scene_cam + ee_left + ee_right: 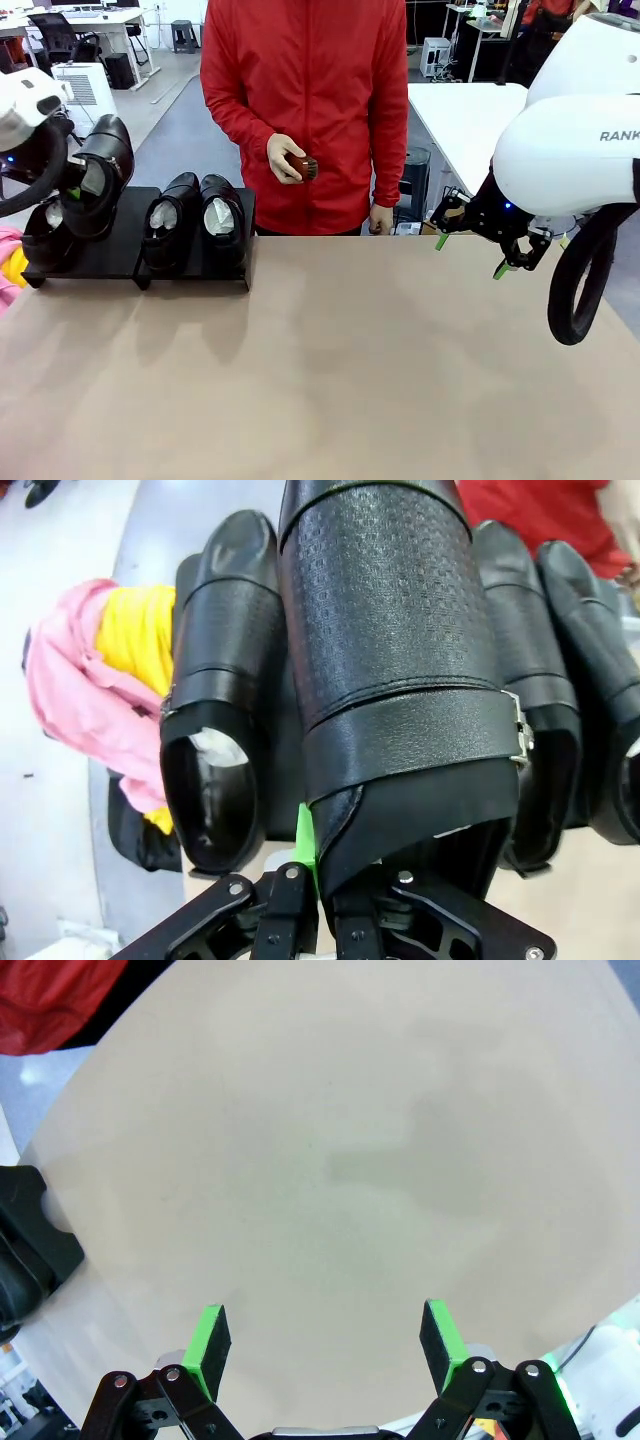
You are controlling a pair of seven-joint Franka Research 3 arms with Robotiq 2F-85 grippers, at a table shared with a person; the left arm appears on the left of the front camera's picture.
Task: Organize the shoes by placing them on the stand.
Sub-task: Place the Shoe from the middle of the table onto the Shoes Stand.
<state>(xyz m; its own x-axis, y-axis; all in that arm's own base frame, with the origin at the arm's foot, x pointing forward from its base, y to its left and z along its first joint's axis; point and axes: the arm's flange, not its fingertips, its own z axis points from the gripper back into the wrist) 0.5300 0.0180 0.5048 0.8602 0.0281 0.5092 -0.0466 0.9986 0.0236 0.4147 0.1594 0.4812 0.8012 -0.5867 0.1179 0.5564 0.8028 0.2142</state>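
Front view: at the left edge, left gripper (72, 192) raised just above the stand (120, 262), fingers pinched on the heel rim of a glossy black shoe (100, 175) held tilted, toe up, over the stand's left section. Directly below and left of it, another shoe (45, 238) resting on that section. On the right section, two more shoes (195, 220) side by side, toes pointing away toward the far side, white paper showing in their openings. At right, right gripper (470, 255) hanging above the bare tan table (350, 370), green-tipped fingers spread wide, nothing between them. Behind the table, a person in a red jacket, one hand (285, 158) closed around a small brown brush (304, 167). On the right arm's white shell, letters "RANK" readable at the frame's right edge.

Left wrist view: fingers at bottom centre pressed on the back edge of the textured black shoe, one green pad (306, 845) visible against the leather. Strap with a small metal buckle (518, 742) across the shoe. Paper-stuffed shoe at lower left; two more at the right edge.

Right wrist view: fingers apart at the bottom, bare table ahead; corner of the stand (30, 1240) at left.
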